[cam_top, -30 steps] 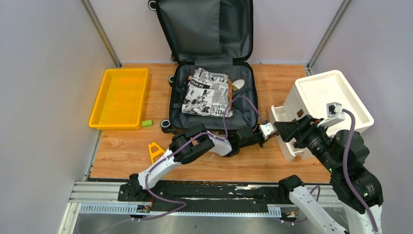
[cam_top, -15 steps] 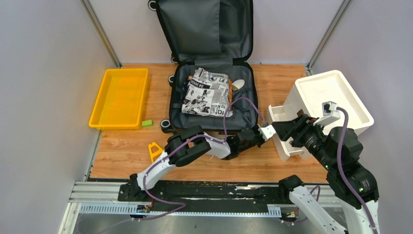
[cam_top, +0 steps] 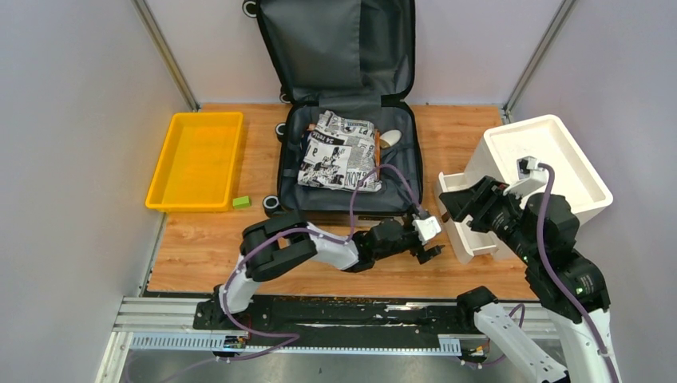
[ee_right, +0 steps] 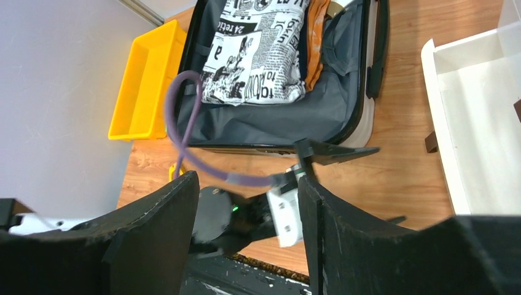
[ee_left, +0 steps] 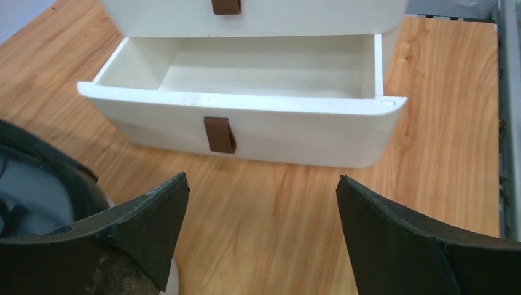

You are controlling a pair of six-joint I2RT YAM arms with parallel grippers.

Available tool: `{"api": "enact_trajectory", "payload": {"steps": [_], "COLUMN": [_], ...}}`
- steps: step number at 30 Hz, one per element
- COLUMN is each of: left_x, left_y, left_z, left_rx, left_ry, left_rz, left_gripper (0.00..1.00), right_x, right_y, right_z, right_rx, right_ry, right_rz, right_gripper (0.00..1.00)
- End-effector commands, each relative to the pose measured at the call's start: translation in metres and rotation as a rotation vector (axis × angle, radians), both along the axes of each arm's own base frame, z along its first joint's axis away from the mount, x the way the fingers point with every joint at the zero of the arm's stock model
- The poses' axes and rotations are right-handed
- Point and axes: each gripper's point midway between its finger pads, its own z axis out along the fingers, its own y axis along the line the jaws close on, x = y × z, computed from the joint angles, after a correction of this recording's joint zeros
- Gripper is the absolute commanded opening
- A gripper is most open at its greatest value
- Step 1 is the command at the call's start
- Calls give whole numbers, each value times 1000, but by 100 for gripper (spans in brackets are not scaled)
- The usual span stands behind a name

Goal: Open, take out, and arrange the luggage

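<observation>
The left fingers [ee_left: 144, 230] are spread wide with nothing between them, held low over the bench [cam_top: 199, 247] and pointed at the pulled-out lower drawer [ee_left: 246, 67] of a white drawer unit [cam_top: 543, 159]. The right fingers [ee_right: 153, 233] are also parted and empty, held above that drawer; their tips are hard to make out from above.

The luggage [cam_top: 335, 48] is laid open at the back middle of the bench, its base flat and its grey-lined lid raised against the rear wall. The top of the lid is cut off by the frame edge, and the outer shell is hidden. A newspaper-print cloth [cam_top: 339, 152] is spread in the base. An orange item [ee_right: 316, 37] is mostly covered by the cloth, and a pale rounded object [cam_top: 389, 138] beside it cannot be identified.

A yellow tray [cam_top: 195, 159] is set to the left, with a small green block [cam_top: 241, 203] just beside it. A yellow-orange object [cam_top: 254, 246] is partly hidden by the left arm.
</observation>
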Motion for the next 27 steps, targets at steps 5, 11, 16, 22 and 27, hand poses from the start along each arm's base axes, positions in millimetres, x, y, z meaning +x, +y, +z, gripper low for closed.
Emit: {"api": "enact_trajectory", "payload": {"steps": [5,11,16,22,27], "left_x": [2,1,11,-15,-31], "left_y": [82,174,264,338,385], "left_z": [120,156,164,195,206], "left_rx": [-234,-96,124,195,131], "left_ry": [83,123,107,-24,-58], "left_rz": [142,352,477,461,527], "left_gripper": [100,100,100,100,100], "right_x": [44,111,173,260,314], "right_y": [12,19,28,45,52], "right_z": [35,13,-7,-45,-91], "right_rx": [37,-54,-168,-345,-291], "right_ry": [-105,-56,-19,43,162], "right_rz": [-25,-98,-131,-129,-252], "right_gripper": [61,58,57,59,63]}}
